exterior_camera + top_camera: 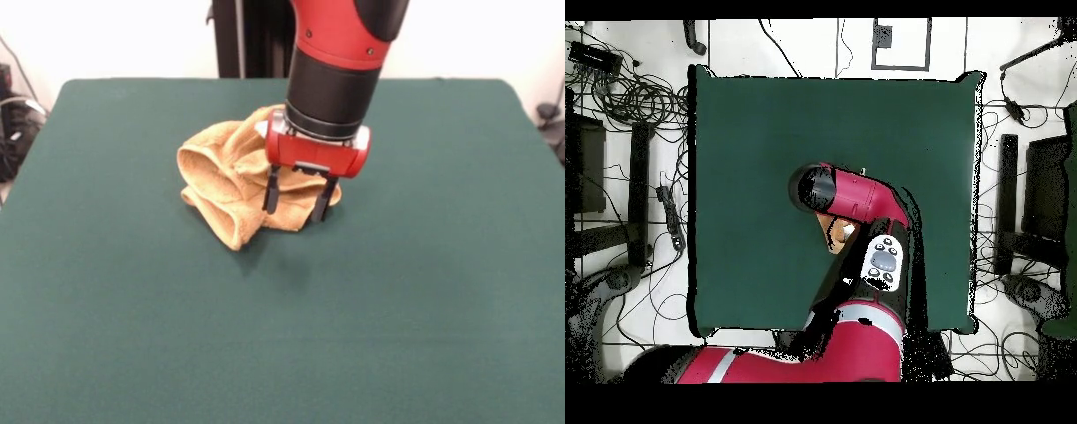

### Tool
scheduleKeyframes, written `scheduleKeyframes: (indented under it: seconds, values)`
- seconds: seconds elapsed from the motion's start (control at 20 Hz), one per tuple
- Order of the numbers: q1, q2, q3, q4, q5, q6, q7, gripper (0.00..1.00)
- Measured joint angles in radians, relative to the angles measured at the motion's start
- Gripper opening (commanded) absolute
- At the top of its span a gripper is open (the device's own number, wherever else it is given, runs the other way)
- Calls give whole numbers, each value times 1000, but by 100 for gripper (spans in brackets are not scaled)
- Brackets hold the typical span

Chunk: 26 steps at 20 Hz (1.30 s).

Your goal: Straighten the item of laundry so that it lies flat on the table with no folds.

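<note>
Looking at the golden-orange terry towel (231, 177), I count it as barely started: it sits in a crumpled heap, with rounded folds bulging up on the side away from my fingers and a doubled lobe hanging toward the camera in the front view. No corner lies out flat, and I cannot make out a tag or the border bands in this bunch.

My gripper (300, 200) stands over the heap's edge, wrist pointing straight down, the two dark fingers (271, 191) parted with a clear gap between them. Their tips look level with the cloth's lower edge, one finger against the towel and the other just beside it, over bare felt. I judge that nothing is pinched yet.

The green felt table (397, 309) spreads wide on every side of me, so there is room to draw the cloth out in any direction.

From overhead my own arm (865, 205) covers nearly everything; only a small patch of the towel (833, 233) peeps out beside it.

What remains, as I judge it, is practically the whole job: catch an edge, pull the folds open, and spread all four corners.
</note>
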State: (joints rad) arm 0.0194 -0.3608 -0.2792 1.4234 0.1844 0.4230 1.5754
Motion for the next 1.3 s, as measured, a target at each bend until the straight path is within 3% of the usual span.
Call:
scheduleKeyframes:
  seconds: [1.3]
  values:
    - [18,24,0,0,0,-7,0,100]
